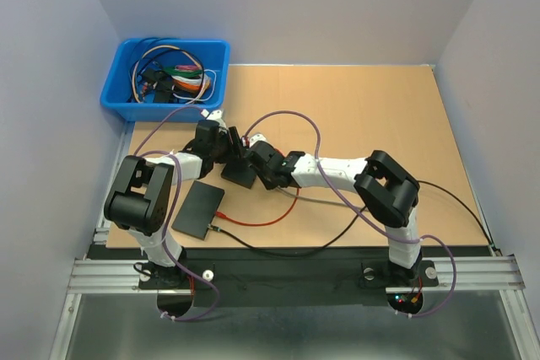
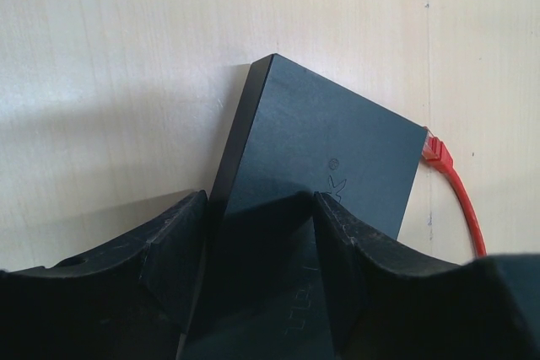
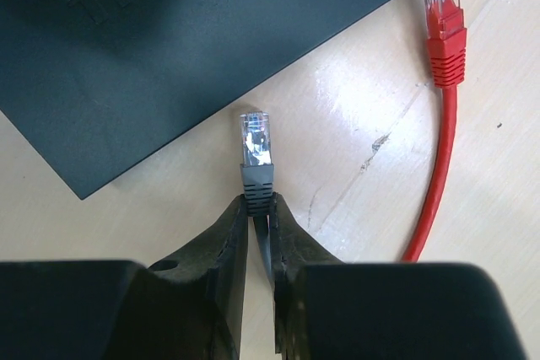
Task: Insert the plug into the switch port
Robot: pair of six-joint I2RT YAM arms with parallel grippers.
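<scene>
My left gripper (image 2: 257, 204) is part open at the black switch (image 2: 337, 141), with one finger by a long edge and the other over its top face. From above, the switch (image 1: 239, 174) sits between the left gripper (image 1: 226, 151) and the right gripper (image 1: 258, 163). The right gripper (image 3: 259, 202) is shut on the grey boot of the plug (image 3: 256, 145). The plug's clear tip points at the switch (image 3: 169, 48) and stops a short way from its near edge. No port shows in any view.
A red cable's plug (image 3: 443, 14) lies loose on the table beyond the switch, and it also shows in the left wrist view (image 2: 436, 152). A second flat black box (image 1: 198, 208) lies near the front left, with the red cable (image 1: 253, 222) and a black cable (image 1: 278, 246) beside it. A blue bin (image 1: 118, 94) of cables stands at the back left.
</scene>
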